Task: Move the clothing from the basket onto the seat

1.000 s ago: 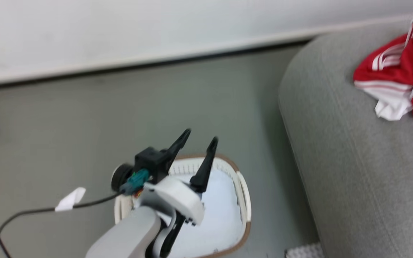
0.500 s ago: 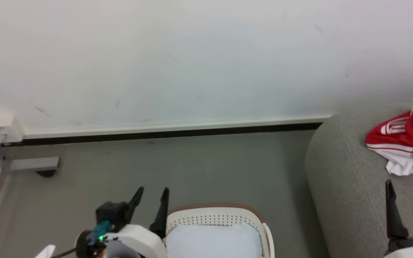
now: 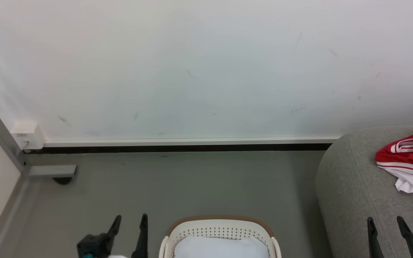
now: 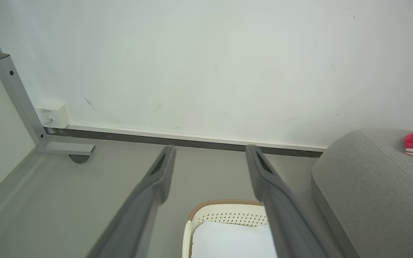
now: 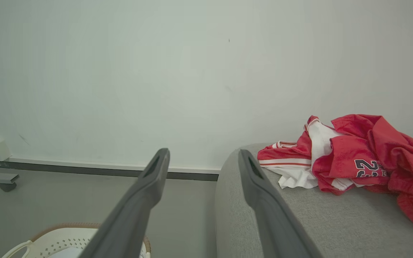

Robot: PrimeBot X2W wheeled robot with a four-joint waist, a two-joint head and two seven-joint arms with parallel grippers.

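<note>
The red and white clothing (image 3: 411, 161) lies crumpled on the grey seat (image 3: 357, 193) at the right; the right wrist view shows it as a heap (image 5: 353, 161) on the sofa top (image 5: 299, 222). The cream basket (image 3: 221, 229) stands on the floor at the bottom centre, holding only a pale white-blue lining cloth (image 3: 221, 248). My left gripper (image 3: 130, 219) is open at the lower left, beside the basket, empty. My right gripper (image 3: 385, 221) is open at the lower right over the seat, short of the clothing. Both wrist views show spread fingers (image 4: 163, 168) (image 5: 158, 168) with nothing between them.
A white wall with a dark skirting strip (image 3: 177, 147) runs behind the grey floor (image 3: 177, 182). A grey metal frame post with a foot (image 3: 50, 171) and a white wall socket (image 3: 29, 137) stand at the left.
The head camera has tilted upward, so basket, seat and both grippers sit lower in the picture and more wall shows. The left gripper has come off the basket to its left side.
</note>
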